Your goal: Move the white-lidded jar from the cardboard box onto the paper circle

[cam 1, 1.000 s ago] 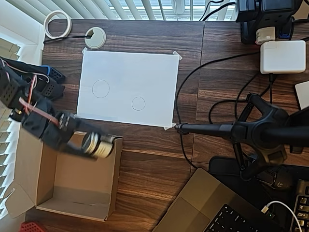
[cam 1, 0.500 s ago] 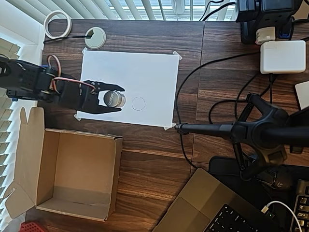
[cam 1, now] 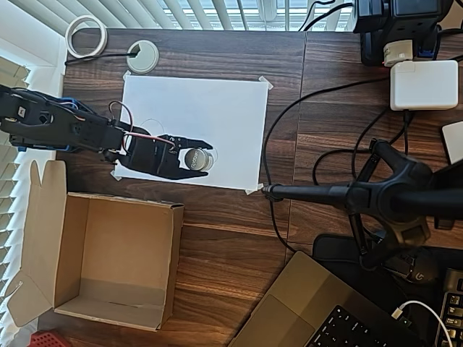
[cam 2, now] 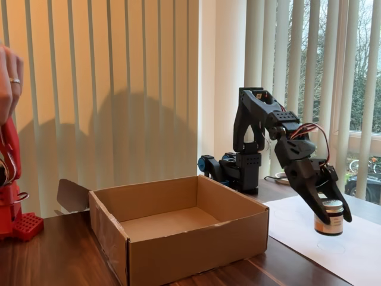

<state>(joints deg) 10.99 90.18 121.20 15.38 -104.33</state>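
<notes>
Cardboard box (cam 1: 116, 260) sits empty, lower left in the overhead view. Placement step: pincer (cam 1: 199, 159) is closed around the white-lidded jar (cam 1: 195, 160), upright, at or just above the paper sheet (cam 1: 217, 116). Paper circle visible beneath. Next, judged: confirm centring, release, withdraw. Jar: pale lid, dark glossy sides.

Matt brown corrugated cardboard box (cam 1: 108, 264), smooth white paper sheet (cam 1: 217, 108), dark wood-grain table (cam 1: 231, 238), glossy-sided jar (cam 2: 328, 219).
</notes>
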